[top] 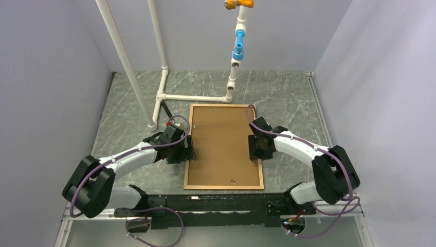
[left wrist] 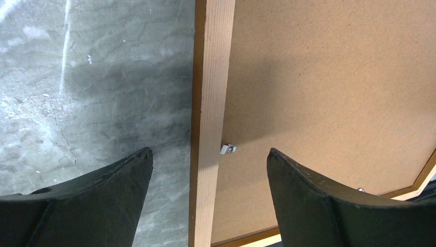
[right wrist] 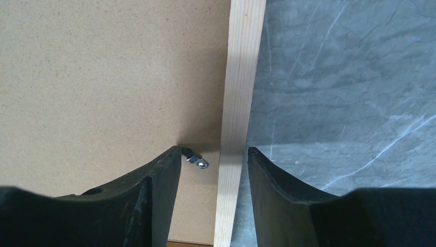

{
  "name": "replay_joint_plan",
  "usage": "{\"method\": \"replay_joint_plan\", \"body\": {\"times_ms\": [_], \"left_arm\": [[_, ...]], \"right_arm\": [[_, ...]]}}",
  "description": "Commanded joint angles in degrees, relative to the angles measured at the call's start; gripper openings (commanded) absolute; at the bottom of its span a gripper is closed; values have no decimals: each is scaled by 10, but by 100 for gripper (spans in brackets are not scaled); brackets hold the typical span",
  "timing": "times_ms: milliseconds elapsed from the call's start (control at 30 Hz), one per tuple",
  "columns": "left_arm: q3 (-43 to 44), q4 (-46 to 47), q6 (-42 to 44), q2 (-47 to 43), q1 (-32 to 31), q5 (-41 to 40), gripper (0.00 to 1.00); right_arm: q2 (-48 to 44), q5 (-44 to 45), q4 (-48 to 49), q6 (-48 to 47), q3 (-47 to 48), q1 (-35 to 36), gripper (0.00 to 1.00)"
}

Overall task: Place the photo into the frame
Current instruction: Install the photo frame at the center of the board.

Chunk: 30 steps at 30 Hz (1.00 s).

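The frame (top: pixel 224 187) lies back-up on the tabletop (top: pixel 288 98); no photo shows. The left claw (top: pixel 184 149) gapes wide and the right claw (top: pixel 255 148) is half open, each astride a side rail. The wood is probably light and stiff, so pinch mid-rail.

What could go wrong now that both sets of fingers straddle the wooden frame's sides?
The right fingers sit off-centre over the frame rail, one tip right beside a small metal clip; closing could catch or bend it. If the left fingers and right ones lift unevenly, the backing board might shift.
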Motion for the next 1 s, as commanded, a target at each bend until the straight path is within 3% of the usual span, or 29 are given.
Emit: {"method": "replay_joint_plan", "body": {"times_ms": [0,233,400,567,767,933,967], "left_arm": [[-8,-12,10,21,1,-6,86],[-8,-11,9,22,1,-5,86],[-8,-11,9,21,1,-5,86],[-7,-14,10,17,1,-6,86],[-8,-13,9,17,1,-6,86],[-10,-16,10,16,1,-10,86],[-10,-17,11,16,1,-11,86]], "right_arm": [[-11,-3,-7,12,-8,13,53],[-25,4,-16,30,-15,28,58],[-23,21,-23,47,-23,32,56],[-25,35,-19,63,-30,31,31],[-18,60,-26,65,-16,30,20],[-12,55,-18,67,-10,29,0],[-12,53,-15,67,-10,29,0]]}}
